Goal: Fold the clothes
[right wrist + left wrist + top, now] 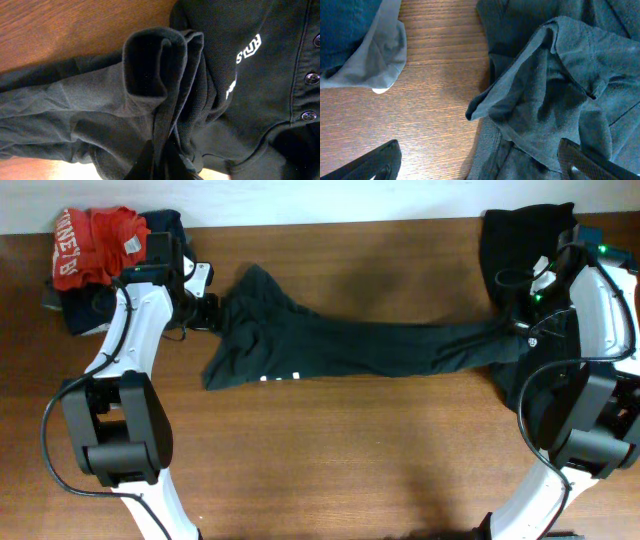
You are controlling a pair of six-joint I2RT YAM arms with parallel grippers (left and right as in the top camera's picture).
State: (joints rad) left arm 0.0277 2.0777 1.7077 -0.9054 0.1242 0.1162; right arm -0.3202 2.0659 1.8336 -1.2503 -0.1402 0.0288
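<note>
Right jaws were clenched on a bunched fold of the black shirt (155,75). The gathered cloth ran down my right wrist view to the bottom centre, where the pinch sat. Left jaws stood wide and released, grasping nothing. One fingertip (377,162) showed in the lower left of the left wrist view and the other in the lower right, with bare counter (435,75) and a loose flap of the shirt between them.

From overhead, the shirt lay drawn out across the middle of the counter, its long axis running left to right in the frame. It was broad and rumpled at the left end and narrowed to a rope at the right end, where my right arm (590,310) held it. That held end lay against the black pile (520,235) in the upper right, and a buttoned black garment (280,75) with a small white logo lay just beside the pinch. A heap with a red garment (95,240) on top sat in the upper left.

The coming move turned, as I judged it, on where the free end lay. It sat just right of my left jaws in the overhead frame, so my left arm (135,320) was much the nearer. A short reach onto the flap and a close would likely give me both ends to spread the shirt flat.
</note>
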